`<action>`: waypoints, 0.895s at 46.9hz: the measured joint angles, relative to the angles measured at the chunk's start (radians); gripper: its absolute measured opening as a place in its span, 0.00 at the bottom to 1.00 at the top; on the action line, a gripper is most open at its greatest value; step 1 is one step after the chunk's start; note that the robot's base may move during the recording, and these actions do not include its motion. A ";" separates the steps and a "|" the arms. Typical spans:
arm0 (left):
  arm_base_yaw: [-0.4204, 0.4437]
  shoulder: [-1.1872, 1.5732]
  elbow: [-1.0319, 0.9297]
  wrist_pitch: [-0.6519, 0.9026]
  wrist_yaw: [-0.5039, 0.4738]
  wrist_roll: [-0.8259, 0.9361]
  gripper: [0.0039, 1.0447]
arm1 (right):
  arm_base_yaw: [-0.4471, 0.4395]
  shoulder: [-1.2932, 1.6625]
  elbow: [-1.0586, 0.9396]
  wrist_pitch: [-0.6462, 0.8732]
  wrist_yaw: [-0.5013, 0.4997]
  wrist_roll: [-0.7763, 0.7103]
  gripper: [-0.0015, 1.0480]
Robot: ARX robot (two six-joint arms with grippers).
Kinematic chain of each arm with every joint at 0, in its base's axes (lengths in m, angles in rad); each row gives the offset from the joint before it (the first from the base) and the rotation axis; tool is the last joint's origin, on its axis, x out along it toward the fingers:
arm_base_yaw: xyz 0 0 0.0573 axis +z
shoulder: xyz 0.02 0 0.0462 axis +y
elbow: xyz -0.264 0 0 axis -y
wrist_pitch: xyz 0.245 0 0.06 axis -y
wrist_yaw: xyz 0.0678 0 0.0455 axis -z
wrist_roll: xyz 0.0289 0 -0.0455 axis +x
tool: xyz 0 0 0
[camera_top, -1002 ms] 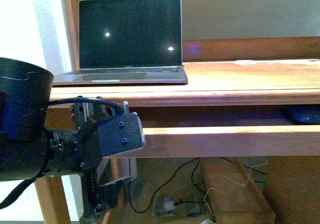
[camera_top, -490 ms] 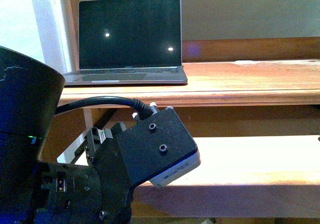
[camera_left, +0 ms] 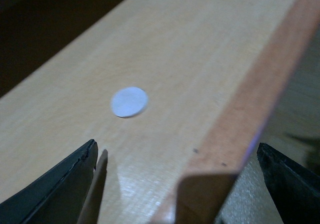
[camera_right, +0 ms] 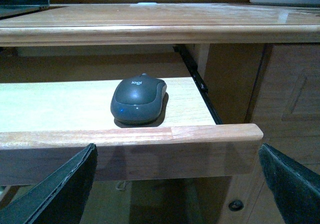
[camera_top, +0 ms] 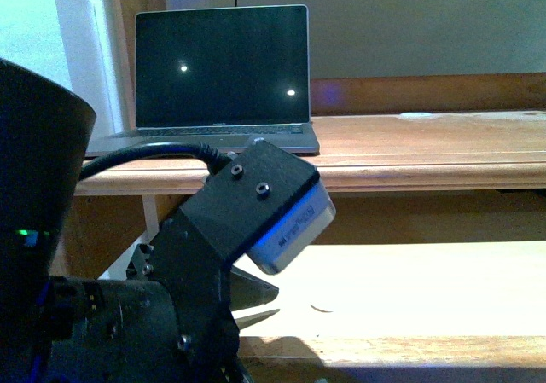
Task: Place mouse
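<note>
Right wrist view: dark mouse (camera_right: 138, 100) on the pull-out shelf (camera_right: 60, 107), probably light, rigid, smooth-domed; pinch across its sides. Right end effector (camera_right: 177, 149) and left end effector (camera_left: 176, 144) hang released, empty.

One mouse (camera_right: 138, 100), ahead of the right jaws; one laptop (camera_top: 220, 72); one white round sticker (camera_left: 129, 102), ahead of the left jaws; one pull-out shelf (camera_right: 150, 134).
</note>
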State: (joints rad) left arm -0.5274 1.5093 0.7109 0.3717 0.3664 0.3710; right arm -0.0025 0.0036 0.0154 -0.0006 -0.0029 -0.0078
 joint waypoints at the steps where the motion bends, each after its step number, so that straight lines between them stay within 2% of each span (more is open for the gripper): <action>1: 0.006 -0.001 0.001 0.011 -0.002 -0.012 0.93 | 0.000 0.000 0.000 0.000 0.000 0.000 0.93; 9: 0.035 -0.025 0.033 0.073 -0.061 -0.120 0.93 | 0.000 0.000 0.000 0.000 0.000 0.000 0.93; 13: 0.072 -0.086 0.088 0.098 -0.099 -0.232 0.93 | 0.000 0.000 0.000 0.000 0.000 0.000 0.93; 21: 0.084 -0.213 0.119 0.099 -0.107 -0.427 0.93 | 0.000 0.000 0.000 0.000 0.000 0.000 0.93; 31: 0.096 -0.335 0.090 0.060 -0.178 -0.493 0.93 | 0.000 0.000 0.000 0.000 0.000 0.000 0.93; 42: 0.249 -0.609 -0.096 -0.072 -0.511 -0.481 0.93 | 0.000 0.000 0.000 0.000 0.000 0.000 0.93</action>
State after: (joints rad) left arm -0.2779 0.9001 0.6147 0.2996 -0.1448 -0.1097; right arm -0.0025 0.0036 0.0154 -0.0006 -0.0032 -0.0078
